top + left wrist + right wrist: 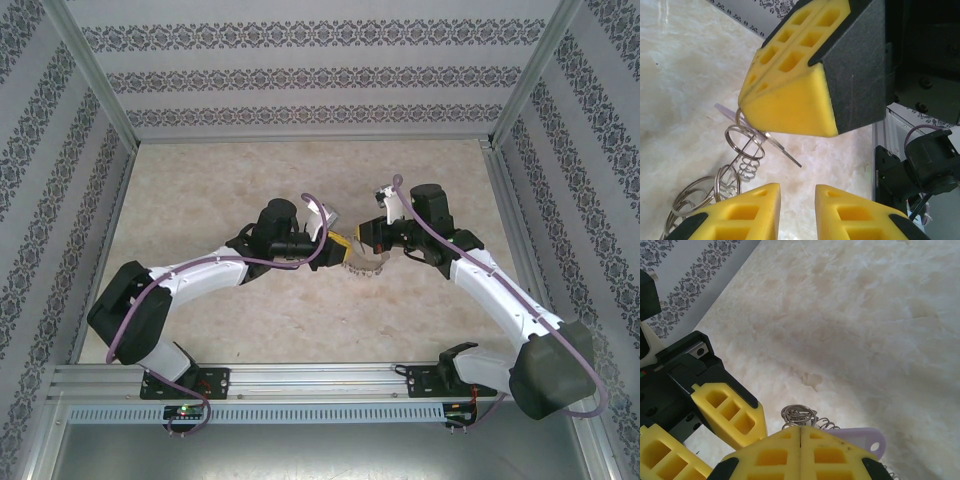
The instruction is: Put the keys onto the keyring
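Right claw (pixel 800 432) clenched on key tag (pixel 867 441); left claw (pixel 796 195) slightly parted, beside keyring (pixel 744 146).

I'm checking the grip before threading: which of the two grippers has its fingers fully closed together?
The right gripper: its yellow fingers meet with no gap, the lilac tag poking out beside them. The left gripper has its fingers apart.

Lab test booth — wallpapered panels (pixel 300 80), aluminium frame (pixel 300 380)
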`<state>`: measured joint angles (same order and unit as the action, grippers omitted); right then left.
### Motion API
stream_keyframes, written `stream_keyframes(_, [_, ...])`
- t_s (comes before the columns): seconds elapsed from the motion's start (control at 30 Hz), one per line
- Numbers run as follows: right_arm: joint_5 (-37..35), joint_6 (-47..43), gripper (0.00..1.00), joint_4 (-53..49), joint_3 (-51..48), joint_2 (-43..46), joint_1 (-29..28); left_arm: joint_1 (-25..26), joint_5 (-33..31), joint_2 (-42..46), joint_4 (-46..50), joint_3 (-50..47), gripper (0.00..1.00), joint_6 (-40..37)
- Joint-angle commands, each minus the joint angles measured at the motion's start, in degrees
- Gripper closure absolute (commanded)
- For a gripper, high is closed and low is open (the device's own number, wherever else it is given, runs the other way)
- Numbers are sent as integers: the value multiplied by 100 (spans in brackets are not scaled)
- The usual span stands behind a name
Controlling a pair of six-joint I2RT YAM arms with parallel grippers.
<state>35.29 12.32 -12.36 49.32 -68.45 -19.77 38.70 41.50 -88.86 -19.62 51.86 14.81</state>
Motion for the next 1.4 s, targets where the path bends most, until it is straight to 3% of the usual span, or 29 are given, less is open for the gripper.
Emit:
stream_keyframes(0.0, [-4, 96, 100, 259, -10, -11, -67, 85, -10, -78, -348, 77, 75, 84])
stream_keyframes(1.1, [-4, 101, 100, 342, -116, -37, -63, 112, -115, -403, -592, 537, 81, 136])
stream_keyframes(1.37, [4, 87, 100, 340, -133, -39, -62, 112, -451, -435, -491, 563, 84, 58])
